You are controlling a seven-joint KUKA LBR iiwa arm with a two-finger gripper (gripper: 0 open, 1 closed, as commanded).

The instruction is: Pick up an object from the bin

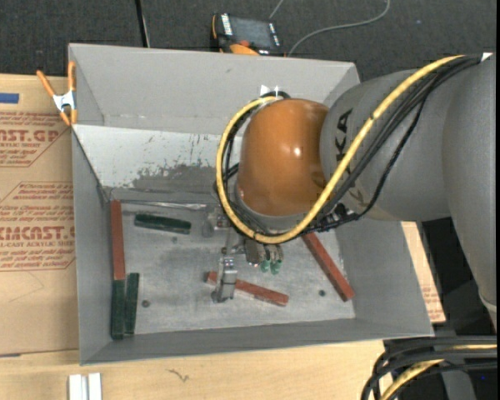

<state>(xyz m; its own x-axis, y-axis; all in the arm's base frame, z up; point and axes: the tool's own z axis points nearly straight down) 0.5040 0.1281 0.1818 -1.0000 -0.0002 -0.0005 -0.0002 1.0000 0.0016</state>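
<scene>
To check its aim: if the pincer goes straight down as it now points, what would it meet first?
Most likely the left end of the red-brown stick just below the pincer; the gap between them is unclear.

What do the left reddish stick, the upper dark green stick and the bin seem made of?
Left reddish stick: matte, perhaps plastic or painted wood. Upper dark green stick: faint sheen, likely plastic. Bin: bare grey sheet metal, scuffed.

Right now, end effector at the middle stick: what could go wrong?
1. End effector sits at the left end of the red-brown stick, not its middle: lifted there, it may tip or slip out.
2. The second red-brown stick lies close on the right; a sideways drag could knock it.
</scene>
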